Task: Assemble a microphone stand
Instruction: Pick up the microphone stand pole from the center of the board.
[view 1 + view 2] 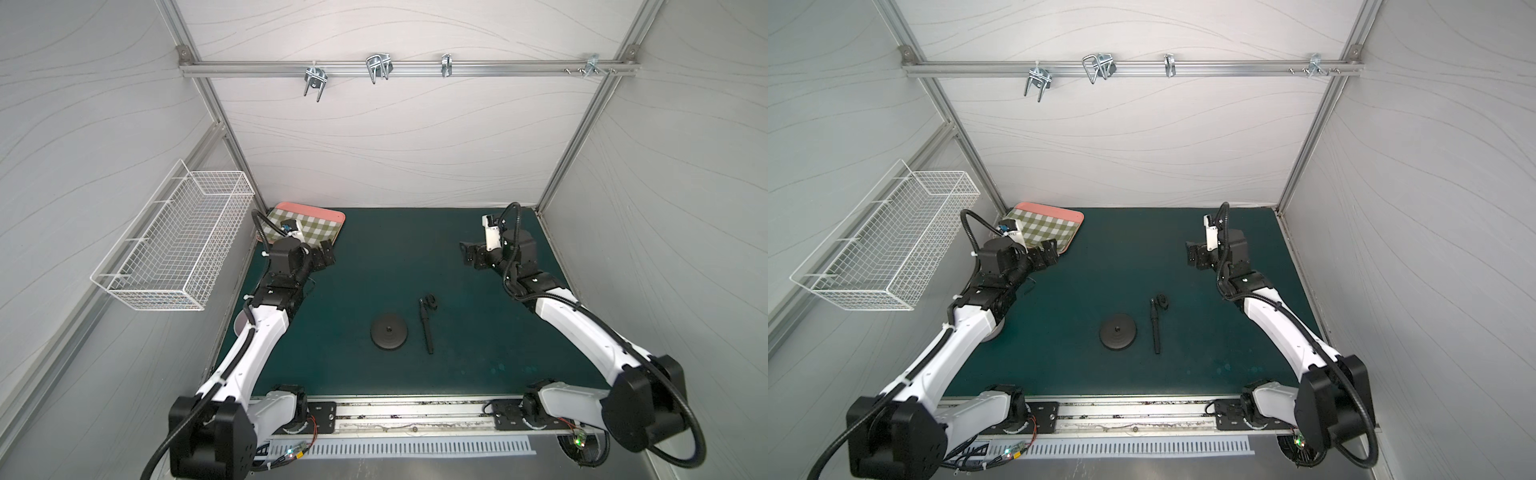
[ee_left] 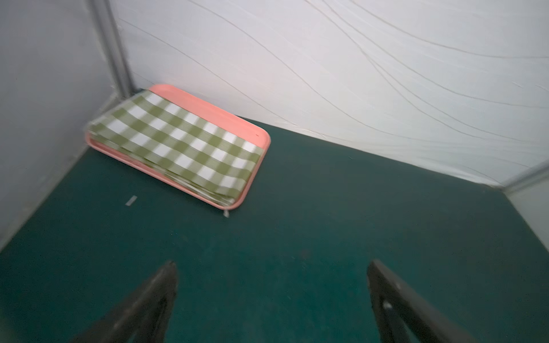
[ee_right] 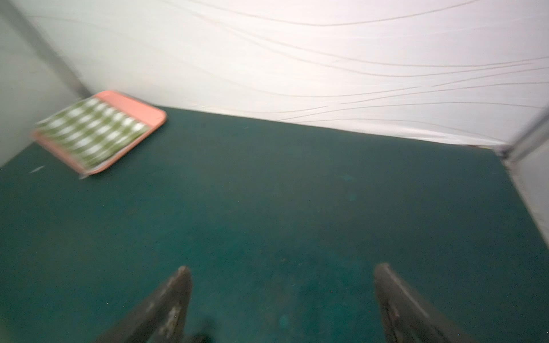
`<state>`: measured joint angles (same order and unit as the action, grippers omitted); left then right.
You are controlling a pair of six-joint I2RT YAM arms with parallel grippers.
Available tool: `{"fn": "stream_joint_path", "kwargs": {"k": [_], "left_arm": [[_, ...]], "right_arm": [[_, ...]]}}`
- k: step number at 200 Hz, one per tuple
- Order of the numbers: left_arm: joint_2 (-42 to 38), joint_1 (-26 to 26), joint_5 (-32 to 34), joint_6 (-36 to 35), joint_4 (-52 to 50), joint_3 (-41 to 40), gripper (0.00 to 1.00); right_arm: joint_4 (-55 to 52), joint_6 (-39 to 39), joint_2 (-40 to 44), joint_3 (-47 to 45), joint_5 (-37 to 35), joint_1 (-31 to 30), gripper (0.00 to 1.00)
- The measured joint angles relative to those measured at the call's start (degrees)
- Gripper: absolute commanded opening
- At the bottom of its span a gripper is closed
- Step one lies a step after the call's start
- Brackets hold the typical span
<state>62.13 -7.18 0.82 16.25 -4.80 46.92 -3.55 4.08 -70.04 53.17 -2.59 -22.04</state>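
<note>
In both top views the green mat [image 1: 374,257] [image 1: 1121,257] lay under everything. The round base [image 1: 389,332] [image 1: 1118,331] lay flat near the middle of the mat, a bit toward its near edge. The rod [image 1: 427,328] [image 1: 1156,330] lay flat on the mat too, close on the base's right, with a thin strip of mat between them; its clip [image 1: 430,301] [image 1: 1162,300] pointed at the mat's far edge; the two parts were not joined. The left gripper [image 1: 326,252] [image 1: 1049,251] hung over the mat's far left part; the right gripper [image 1: 467,253] [image 1: 1192,252] hung over its far right part; both were well apart from the parts. A pink tray [image 1: 303,206] [image 1: 1050,206] with a checked cloth [image 1: 309,226] [image 1: 1046,226] sat in the mat's far left corner; a wire basket [image 1: 174,249] [image 1: 888,245] hung on the wall past the mat's left edge.

In the left wrist view the left gripper [image 2: 270,262] had its fingers [image 2: 157,300] spread wide, with only bare mat [image 2: 326,208] between them; it held nothing; the tray [image 2: 208,110] sat in the mat's corner, mostly covered by the cloth [image 2: 178,139].

The right wrist view was blurry; the right gripper [image 3: 282,267] also had its fingers [image 3: 169,306] spread wide over bare mat [image 3: 267,193], holding nothing; the tray [image 3: 130,102] and cloth [image 3: 92,130] showed in the mat's far corner.
</note>
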Motion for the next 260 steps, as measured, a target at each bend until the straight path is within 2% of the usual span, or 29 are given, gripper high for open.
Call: {"fn": "stream_joint_path", "kwargs": {"k": [31, 74, 87, 126, 150, 189, 216, 245, 260], "left_arm": [[-2.4, -6.9, -4.1, 5.0, -8.0, -3.2, 0.97], [-6.3, -9.5, -6.3, 12.2, -13.5, -11.4, 0.96], [-7.9, -9.8, -6.5, 13.9, -14.4, -13.4, 0.96], [-12.7, -10.1, -7.8, 17.4, -14.7, -18.7, 0.96], [-13.4, -10.1, -9.1, 18.4, -14.6, -20.2, 0.96], [-13.2, -10.1, -11.0, 19.3, -14.1, -20.6, 0.96], [-13.1, -10.1, -11.9, 19.9, -13.4, -20.6, 0.96], [-12.3, -10.1, -12.5, 20.7, -12.7, -20.6, 0.96], [-11.9, -10.1, -12.8, 21.1, -12.6, -20.6, 0.96]], "right_arm": [[-13.2, 2.4, -1.3, 0.7, 6.7, -2.9, 0.83], [-24.5, 5.2, -7.8, 0.4, 8.5, -14.4, 0.67], [-26.0, 6.8, -10.1, 0.4, 8.5, -17.3, 0.65], [-26.9, 11.3, -15.3, 0.4, 7.6, -23.2, 0.59], [-26.4, 13.2, -19.8, 0.9, 7.1, -25.4, 0.44], [-24.3, 14.6, -26.7, 1.9, 5.8, -26.3, 0.33], [-22.4, 15.1, -27.7, 3.2, 4.5, -26.3, 0.25], [-20.9, 15.5, -29.2, 3.9, 3.3, -26.3, 0.11], [-20.2, 15.5, -29.2, 3.8, 2.8, -26.3, 0.07]]}}
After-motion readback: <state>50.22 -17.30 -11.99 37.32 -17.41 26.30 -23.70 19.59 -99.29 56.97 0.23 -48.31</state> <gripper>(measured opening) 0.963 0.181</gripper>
